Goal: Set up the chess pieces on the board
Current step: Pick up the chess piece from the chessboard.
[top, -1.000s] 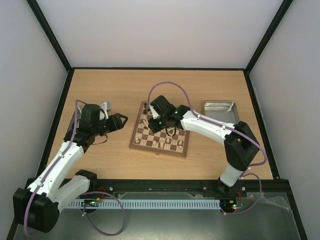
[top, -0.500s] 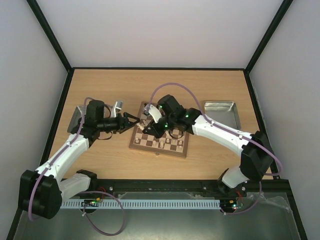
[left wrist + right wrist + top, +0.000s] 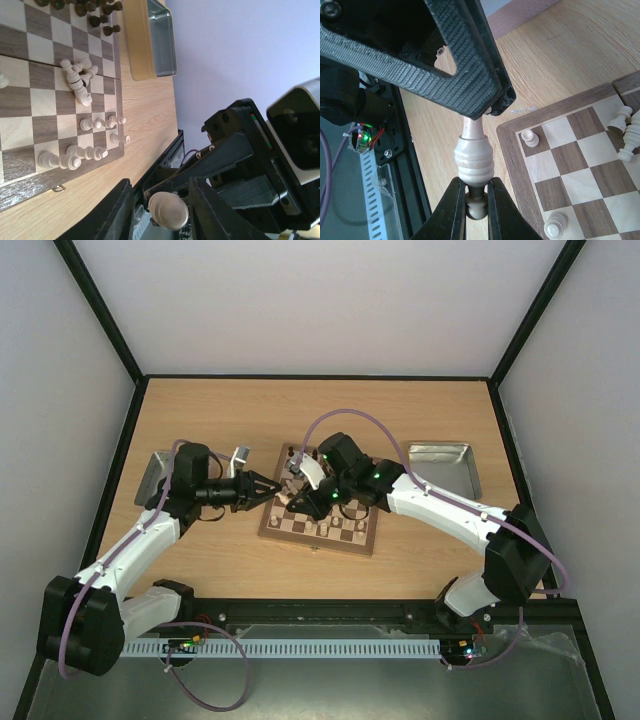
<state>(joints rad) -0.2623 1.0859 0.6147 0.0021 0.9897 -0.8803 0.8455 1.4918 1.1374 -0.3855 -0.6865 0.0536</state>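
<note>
Left tool [image 3: 162, 202]: jaws stand either side of the base of the pale piece [image 3: 472, 156]; cannot tell if they grip
Pale piece: in the air, over the left part of the board [image 3: 318, 543]; long axis runs tool to tool, base leftward
Right tool [image 3: 476, 195]: pinched tight on the piece's head
Board: partly set; just right of the left tool, beneath the right one

The board [image 3: 45, 100] fills the left of the view. Along its border nearest the left hand [image 3: 162, 192], cream chessmen [image 3: 75, 157] stand in short rows. Further in, toppled cream chessmen [image 3: 77, 82] lie heaped, and dark chessmen [image 3: 97, 7] line its far edge. Beyond the board sits a grey tray [image 3: 161, 42]. The hand's fingers flank a cream piece [image 3: 168, 210], though whether they grip it is unclear.
</note>
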